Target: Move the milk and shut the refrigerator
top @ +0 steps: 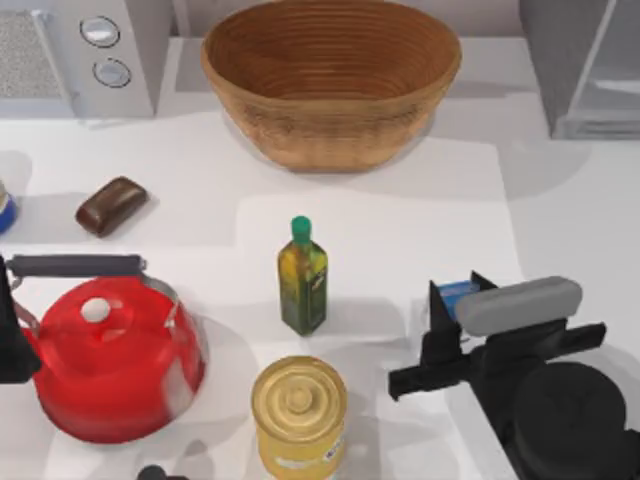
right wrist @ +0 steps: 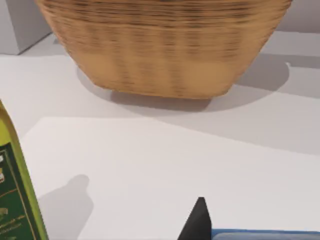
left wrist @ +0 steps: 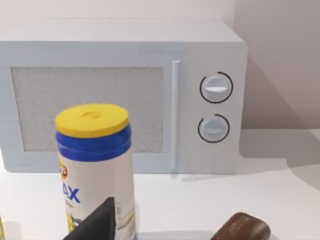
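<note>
jaws around milk (top: pixel 457 293)

Top cam: overhead, angled down on the table (top: pixel 400 220). L wrist cam: low, near tabletop, level, facing the microwave (left wrist: pixel 125 95) at back left, close to the chips canister (left wrist: pixel 95 165). R wrist cam: low, facing the basket (right wrist: pixel 165 45). Basket (top: pixel 330 80), oil bottle (right wrist: pixel 15 190) shared w/ top; microwave (top: pixel 80 55) too.
</note>
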`<state>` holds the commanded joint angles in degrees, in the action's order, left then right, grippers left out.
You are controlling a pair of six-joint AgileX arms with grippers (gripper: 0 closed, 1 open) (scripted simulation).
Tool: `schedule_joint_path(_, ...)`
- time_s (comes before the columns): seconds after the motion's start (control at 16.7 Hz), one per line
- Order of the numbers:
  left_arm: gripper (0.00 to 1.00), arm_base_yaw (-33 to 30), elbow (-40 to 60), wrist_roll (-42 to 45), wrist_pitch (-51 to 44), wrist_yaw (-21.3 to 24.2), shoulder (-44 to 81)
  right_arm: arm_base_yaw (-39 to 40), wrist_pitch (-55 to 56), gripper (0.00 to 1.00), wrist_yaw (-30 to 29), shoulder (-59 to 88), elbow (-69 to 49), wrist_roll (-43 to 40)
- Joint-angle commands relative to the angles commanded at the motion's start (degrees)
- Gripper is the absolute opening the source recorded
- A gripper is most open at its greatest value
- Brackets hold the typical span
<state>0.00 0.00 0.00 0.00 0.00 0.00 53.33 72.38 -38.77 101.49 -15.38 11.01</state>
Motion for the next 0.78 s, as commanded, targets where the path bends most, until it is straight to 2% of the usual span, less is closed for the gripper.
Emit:
schedule_joint_path(0.24,1.00,0.00,0.00,0.00,0.00,0.00,0.00,-13.32,-1.73,0.00,8.57,-3.13,-1.50,-2.27)
schedule_joint_path(0.54,1.00,0.00,0.00,0.00,0.00,0.00,0.00,-25.15,-3.94,0.00,17.17,-6.85,-3.26,-4.80)
schedule_joint_path(0.78,1.00,0.00,0.00,0.00,0.00,0.00,0.00,-39.84,-5.42,0.00,25.94,-9.96,-4.89,-6.72)
